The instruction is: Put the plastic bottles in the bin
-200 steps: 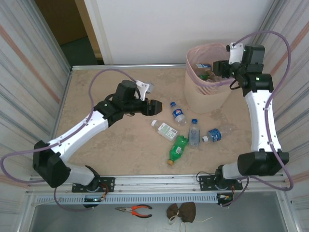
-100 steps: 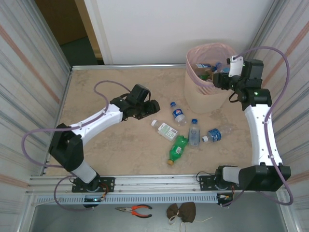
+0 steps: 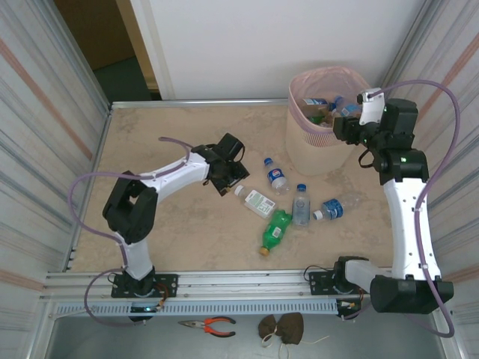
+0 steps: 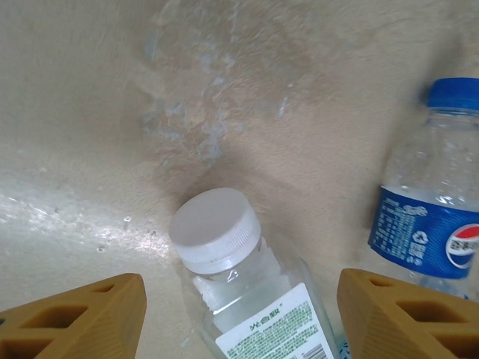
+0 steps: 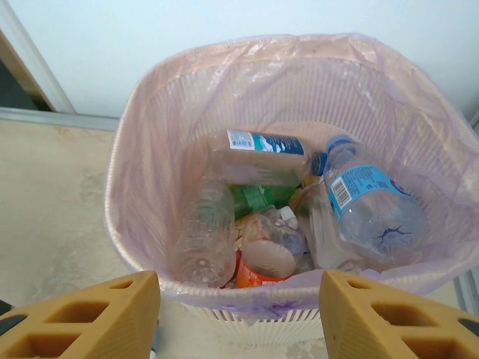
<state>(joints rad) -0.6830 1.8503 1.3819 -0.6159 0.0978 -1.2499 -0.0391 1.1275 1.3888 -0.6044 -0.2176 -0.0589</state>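
Just ahead of the right jaws, the bin is already holding a heap of plastic bottles. Those jaws are hanging wide and empty by its rim. Between the left jaws, also standing open and gripping nothing, a white-capped bottle is lying on the bench, with a blue-capped bottle just beside them and three others farther off, so the job is probably running past halfway. The beige marbled bench is showing scuffed shine; a white wall and ribbed side panels are closing it in.

Bright, even light; soft shadows
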